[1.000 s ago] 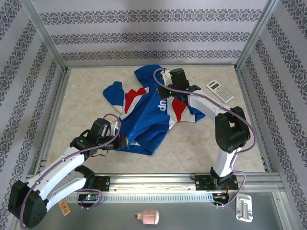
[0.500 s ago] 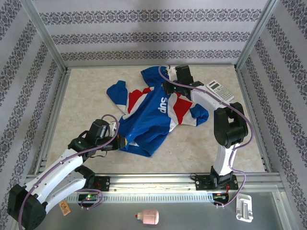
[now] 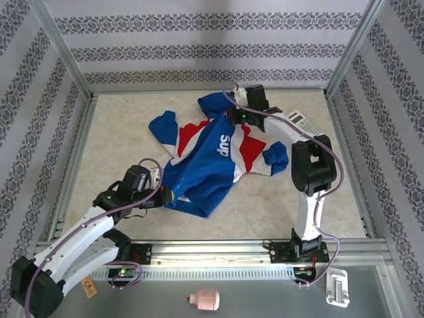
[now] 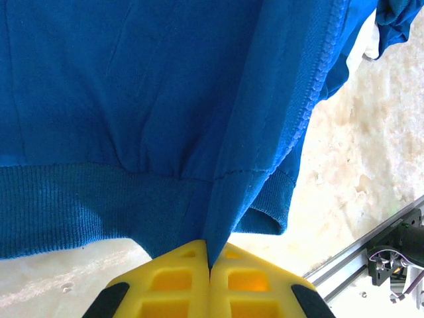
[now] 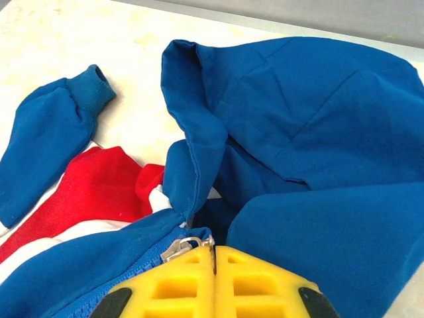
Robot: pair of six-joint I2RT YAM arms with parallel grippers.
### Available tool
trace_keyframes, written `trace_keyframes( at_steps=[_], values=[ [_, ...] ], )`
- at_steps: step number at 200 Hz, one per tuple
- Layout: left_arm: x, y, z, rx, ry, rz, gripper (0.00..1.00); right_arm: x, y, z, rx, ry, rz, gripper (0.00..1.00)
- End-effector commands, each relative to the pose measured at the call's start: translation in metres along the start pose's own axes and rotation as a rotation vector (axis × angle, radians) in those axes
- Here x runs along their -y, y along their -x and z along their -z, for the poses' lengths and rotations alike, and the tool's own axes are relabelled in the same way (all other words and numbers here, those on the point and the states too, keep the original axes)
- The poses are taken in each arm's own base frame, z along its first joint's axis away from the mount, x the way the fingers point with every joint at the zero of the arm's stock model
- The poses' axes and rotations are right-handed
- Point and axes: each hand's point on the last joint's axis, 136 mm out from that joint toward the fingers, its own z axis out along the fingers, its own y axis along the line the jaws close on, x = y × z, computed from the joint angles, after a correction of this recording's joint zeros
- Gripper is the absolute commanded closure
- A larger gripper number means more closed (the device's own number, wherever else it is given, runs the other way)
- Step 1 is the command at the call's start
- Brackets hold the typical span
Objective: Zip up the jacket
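The right fingers (image 5: 182,281), closed on the zipper pull (image 5: 177,248), have drawn it up to the collar; the left fingers (image 4: 172,285) pinch the hem (image 4: 79,205). The jacket (image 3: 205,165), mid-frame on the surface (image 3: 132,132), looks nearly zipped.

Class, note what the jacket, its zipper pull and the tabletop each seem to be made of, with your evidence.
The jacket looks like soft matte knit, likely a cotton blend: ribbed hem, loose folds. The zipper pull is probably metal: silvery glint. The tabletop is smooth, beige and marbled: stone-look, perhaps laminate.
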Motion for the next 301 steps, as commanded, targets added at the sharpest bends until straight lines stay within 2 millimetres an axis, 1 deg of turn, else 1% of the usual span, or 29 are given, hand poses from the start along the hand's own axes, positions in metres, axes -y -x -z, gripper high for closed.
trace_keyframes(
  at_steps=[1, 41, 92, 116, 155, 185, 193, 198, 204, 210, 224, 236, 252, 270, 285, 293, 301],
  values=[
    [-0.009, -0.019, 0.004, -0.072, 0.048, 0.037, 1.00, 0.041, 0.039, 0.011, 0.115, -0.093, 0.001, 1.00],
    [-0.010, -0.019, 0.004, -0.070, 0.055, 0.043, 1.00, 0.058, 0.050, 0.012, 0.139, -0.105, -0.020, 1.00],
    [-0.010, -0.018, 0.006, -0.069, 0.061, 0.046, 1.00, 0.069, 0.063, 0.017, 0.156, -0.133, -0.008, 1.00],
    [-0.010, -0.019, 0.005, -0.070, 0.061, 0.048, 1.00, 0.070, 0.061, 0.015, 0.149, -0.136, -0.005, 1.00],
    [-0.011, -0.017, 0.003, -0.067, 0.068, 0.049, 1.00, 0.073, 0.053, 0.009, 0.130, -0.134, -0.015, 1.00],
    [-0.018, -0.013, -0.002, -0.056, 0.102, 0.070, 1.00, 0.073, 0.050, 0.009, 0.123, -0.133, -0.016, 1.00],
    [-0.020, -0.012, -0.003, -0.054, 0.117, 0.073, 0.93, 0.071, 0.051, 0.009, 0.122, -0.127, -0.015, 1.00],
    [-0.022, -0.012, -0.003, -0.054, 0.127, 0.074, 0.86, 0.071, 0.050, 0.010, 0.119, -0.121, -0.018, 0.99],
    [-0.023, -0.011, -0.002, -0.051, 0.136, 0.072, 0.72, 0.069, 0.051, 0.011, 0.120, -0.112, -0.015, 0.89],
    [-0.023, -0.009, -0.001, -0.047, 0.145, 0.066, 0.64, 0.067, 0.051, 0.013, 0.119, -0.108, -0.013, 0.79],
    [-0.023, -0.004, 0.003, -0.028, 0.161, 0.051, 0.53, 0.065, 0.053, 0.019, 0.127, -0.108, -0.007, 0.65],
    [-0.023, 0.002, 0.008, -0.002, 0.172, 0.046, 0.46, 0.062, 0.054, 0.025, 0.136, -0.113, 0.001, 0.58],
    [-0.021, 0.011, 0.012, 0.043, 0.161, 0.057, 0.41, 0.059, 0.056, 0.033, 0.147, -0.116, 0.007, 0.53],
    [-0.020, 0.022, 0.016, 0.094, 0.149, 0.060, 0.40, 0.054, 0.057, 0.044, 0.161, -0.117, 0.013, 0.50],
    [-0.021, 0.033, 0.022, 0.136, 0.163, 0.047, 0.36, 0.048, 0.057, 0.055, 0.177, -0.118, 0.018, 0.48],
    [-0.021, 0.040, 0.026, 0.158, 0.173, 0.026, 0.34, 0.046, 0.057, 0.062, 0.187, -0.121, 0.020, 0.42],
    [-0.021, 0.048, 0.031, 0.181, 0.189, 0.003, 0.32, 0.043, 0.056, 0.069, 0.195, -0.124, 0.023, 0.39]
  ],
)
